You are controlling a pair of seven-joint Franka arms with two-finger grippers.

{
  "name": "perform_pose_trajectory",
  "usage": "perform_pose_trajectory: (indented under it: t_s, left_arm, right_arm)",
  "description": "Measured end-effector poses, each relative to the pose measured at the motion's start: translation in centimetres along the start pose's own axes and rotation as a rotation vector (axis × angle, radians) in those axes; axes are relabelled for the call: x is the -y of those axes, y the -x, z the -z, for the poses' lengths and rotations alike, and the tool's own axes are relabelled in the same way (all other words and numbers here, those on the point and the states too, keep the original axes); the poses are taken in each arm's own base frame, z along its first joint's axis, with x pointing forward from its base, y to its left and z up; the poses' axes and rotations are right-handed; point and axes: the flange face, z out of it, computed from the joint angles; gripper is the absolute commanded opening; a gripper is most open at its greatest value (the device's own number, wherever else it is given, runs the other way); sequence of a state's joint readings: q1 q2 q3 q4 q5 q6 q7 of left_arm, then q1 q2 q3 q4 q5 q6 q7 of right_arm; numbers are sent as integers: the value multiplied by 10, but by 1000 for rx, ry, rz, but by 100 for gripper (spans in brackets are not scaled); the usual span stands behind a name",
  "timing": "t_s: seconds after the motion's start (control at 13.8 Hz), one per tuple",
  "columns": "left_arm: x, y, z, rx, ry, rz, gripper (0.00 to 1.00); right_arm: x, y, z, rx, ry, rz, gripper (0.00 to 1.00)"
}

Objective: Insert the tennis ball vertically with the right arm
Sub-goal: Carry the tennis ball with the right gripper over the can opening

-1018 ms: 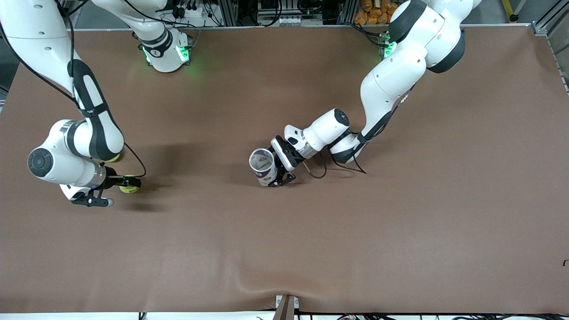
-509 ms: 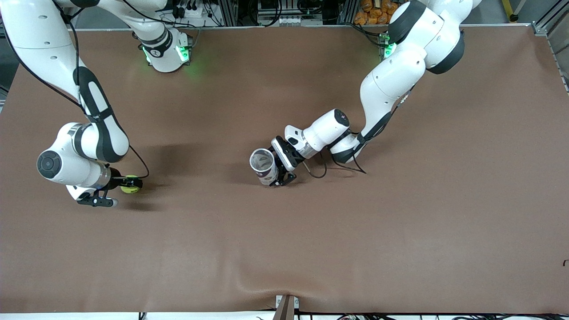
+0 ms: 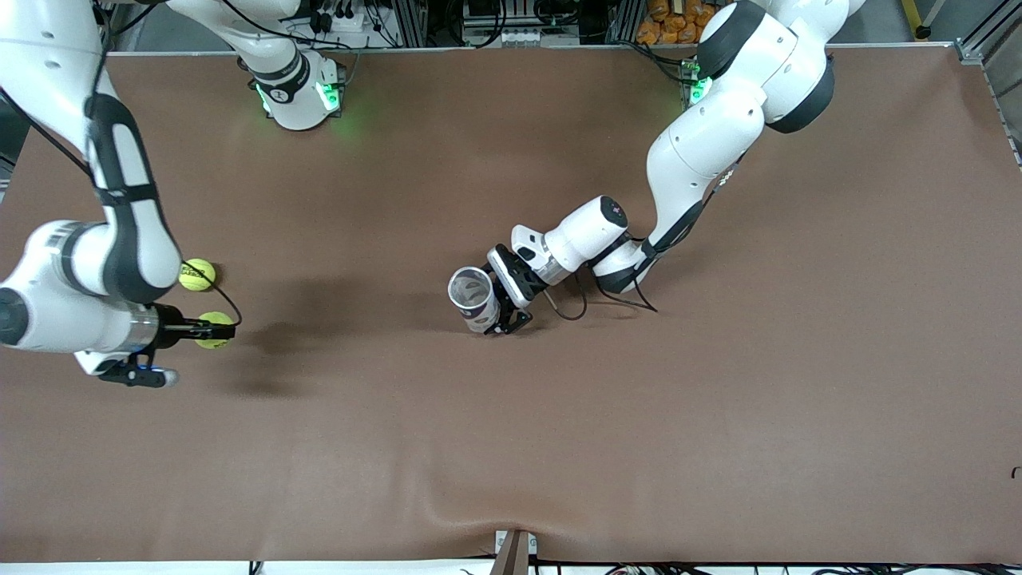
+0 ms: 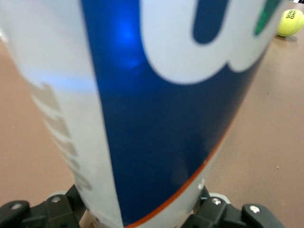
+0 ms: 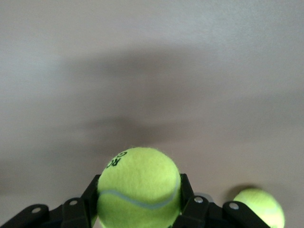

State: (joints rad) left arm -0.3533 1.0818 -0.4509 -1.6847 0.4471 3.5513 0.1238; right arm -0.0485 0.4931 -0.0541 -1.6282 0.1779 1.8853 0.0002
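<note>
My right gripper (image 3: 212, 330) is shut on a yellow-green tennis ball (image 3: 215, 329) and holds it well above the table near the right arm's end. In the right wrist view the ball (image 5: 138, 185) fills the space between the black fingers (image 5: 188, 190) of the right gripper (image 5: 138, 195). Mid-table, a blue-and-white tube can (image 3: 473, 297) stands upright with its open mouth up. My left gripper (image 3: 493, 318) is shut on its lower part. The can (image 4: 156, 95) fills the left wrist view, and only the finger bases of the left gripper (image 4: 142, 211) show.
A second tennis ball (image 3: 196, 274) lies on the brown table (image 3: 718, 399), farther from the front camera than the held ball and close to the right arm's forearm. It also shows as the loose ball (image 5: 259, 206) and, small, as the distant ball (image 4: 290, 22).
My right gripper closed on the ball, then rose. The second ball came out from under the forearm. Left arm and can stayed put.
</note>
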Motion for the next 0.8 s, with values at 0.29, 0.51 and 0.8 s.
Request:
perform_pose_trajectory:
  t_s: [0.29, 0.51, 0.8]
  left_arm:
    - [0, 0, 0, 0, 0, 0, 87]
    - [0, 0, 0, 0, 0, 0, 87]
    - [0, 0, 0, -1, 0, 0, 87]
  right_arm:
    - [97, 15, 64, 21, -29, -148, 0]
    - [210, 46, 71, 28, -56, -276, 0]
    - [317, 86, 92, -21, -167, -448, 0]
